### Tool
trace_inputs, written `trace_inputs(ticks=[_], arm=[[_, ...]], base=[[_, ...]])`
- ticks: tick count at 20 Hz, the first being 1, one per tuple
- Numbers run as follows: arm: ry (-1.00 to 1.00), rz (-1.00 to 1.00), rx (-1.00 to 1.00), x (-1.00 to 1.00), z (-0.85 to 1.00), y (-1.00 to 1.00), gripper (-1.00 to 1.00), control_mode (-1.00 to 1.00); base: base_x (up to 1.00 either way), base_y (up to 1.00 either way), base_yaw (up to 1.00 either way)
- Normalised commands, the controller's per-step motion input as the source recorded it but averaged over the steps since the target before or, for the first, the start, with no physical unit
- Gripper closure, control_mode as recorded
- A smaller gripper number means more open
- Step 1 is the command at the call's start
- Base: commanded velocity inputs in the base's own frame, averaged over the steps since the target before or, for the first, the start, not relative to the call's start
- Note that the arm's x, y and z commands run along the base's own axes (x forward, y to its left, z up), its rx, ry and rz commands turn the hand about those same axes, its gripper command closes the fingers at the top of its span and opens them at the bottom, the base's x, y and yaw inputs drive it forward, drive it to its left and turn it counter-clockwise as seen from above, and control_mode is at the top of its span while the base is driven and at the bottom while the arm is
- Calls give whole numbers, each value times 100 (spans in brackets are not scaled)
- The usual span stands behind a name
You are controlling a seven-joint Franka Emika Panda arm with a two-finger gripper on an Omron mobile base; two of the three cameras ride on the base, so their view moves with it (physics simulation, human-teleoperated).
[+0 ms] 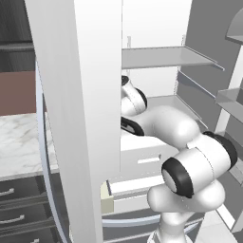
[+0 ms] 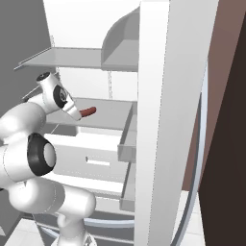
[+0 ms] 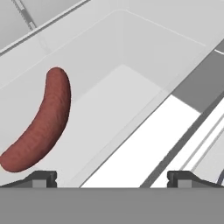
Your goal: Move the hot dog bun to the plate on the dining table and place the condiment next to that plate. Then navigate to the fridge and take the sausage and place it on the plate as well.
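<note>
The sausage (image 3: pixel 38 125) is seen lying on the pale fridge shelf (image 3: pixel 109 109), curved, its lower end just beside the left fingertip (image 3: pixel 41 178) and well off to the side of the gap between the fingers. The fingers (image 3: pixel 112 179) are spread wide and released, nothing grasped, no contact with the sausage. The right fingertip (image 3: pixel 186 178) is set over the front edge of the shelf. In the right base view the sausage (image 2: pixel 88 112) is seen on the same shelf just past the hand, toward the shelf's middle. The fridge (image 2: pixel 158 120) is open, with white inner walls, upper shelves and door bins. In the left base view the marble tabletop (image 1: pixel 21 142) with dark drawers below is shown left of the fridge door.
</note>
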Motion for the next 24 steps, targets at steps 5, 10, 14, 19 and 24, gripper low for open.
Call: trace_inputs(ticks=[5,10,14,19,24], arm=[[0,-3,0,13,-3,3,-100,-100],[0,-1,0,14,0,0,-100,-100],[0,0,0,19,-4,0,-100,-100],[0,0,0,25,-12,0,-100,-100],[0,0,0,28,-16,0,-100,-100]], base=[[0,0,0],[0,0,0],[0,0,0],[0,0,0],[0,0,0]])
